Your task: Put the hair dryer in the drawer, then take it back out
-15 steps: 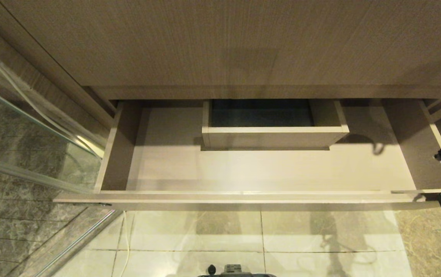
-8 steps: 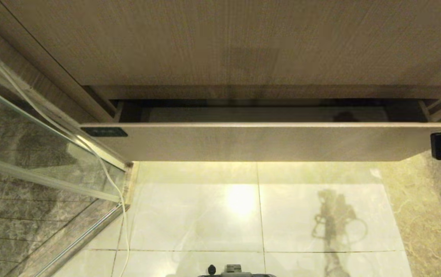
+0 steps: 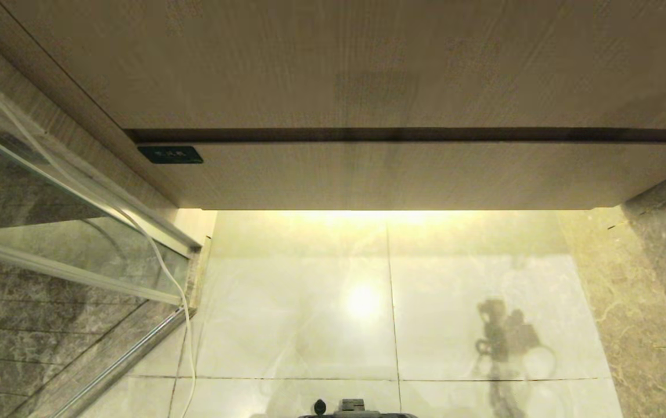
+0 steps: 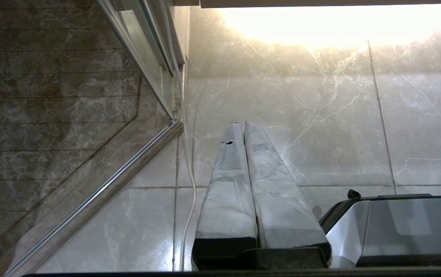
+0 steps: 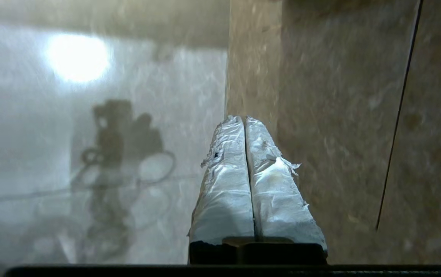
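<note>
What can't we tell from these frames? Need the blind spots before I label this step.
- Drawer contents: head view, the shut wood front hides the inside.
- Hair dryer: in no view; whether it sits inside cannot be told.
- Right gripper: head view, cut off by the right edge; only the right wrist view shows the shut fingers.
- Floor under the right gripper: right wrist view, blurred.
- Dark label on the drawer: head view, text too small.

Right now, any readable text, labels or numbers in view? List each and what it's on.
No text can be read in any view.
The small dark label at the left end of the drawer front has faint marks, too small to read.
</note>
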